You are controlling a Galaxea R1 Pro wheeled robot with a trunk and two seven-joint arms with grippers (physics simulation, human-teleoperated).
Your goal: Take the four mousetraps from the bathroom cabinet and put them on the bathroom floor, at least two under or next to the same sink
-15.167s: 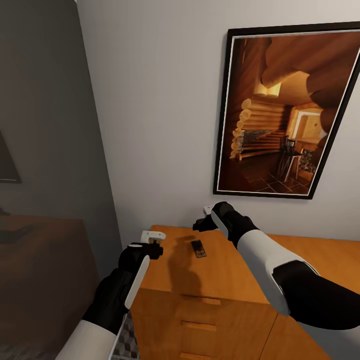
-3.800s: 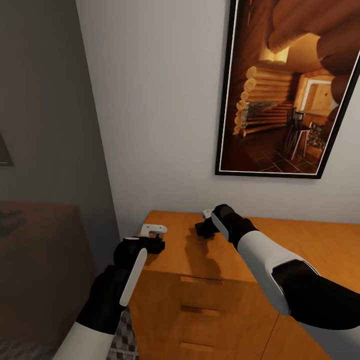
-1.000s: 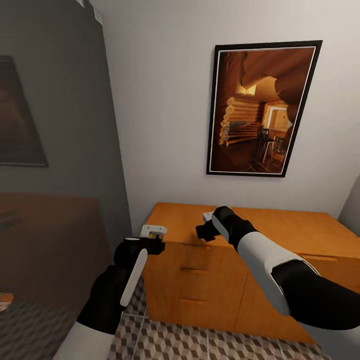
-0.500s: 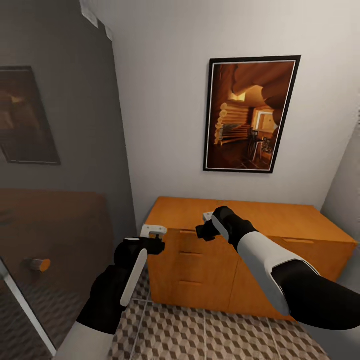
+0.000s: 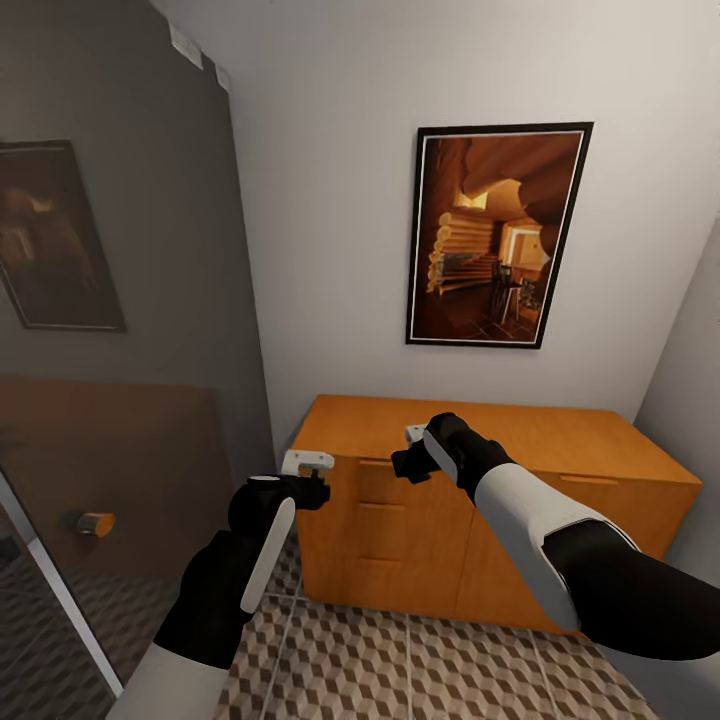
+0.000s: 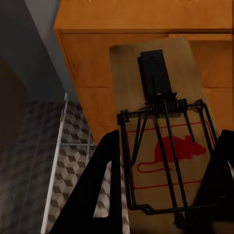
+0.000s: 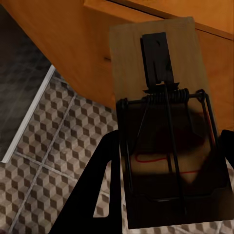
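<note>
cube-patterned tile floor [image 5: 400, 670], orange wooden cabinet [image 5: 480, 540], flat wooden mousetraps [image 6: 163, 141] in both jaws

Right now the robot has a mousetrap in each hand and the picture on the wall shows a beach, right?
Not quite. The picture shows a log cabin room, not a beach; the head view shows it. The rest holds: the left gripper has one mousetrap and the right gripper has another mousetrap.

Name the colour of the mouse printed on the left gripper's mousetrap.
Red, on the mousetrap; clearest in the left wrist view.
</note>
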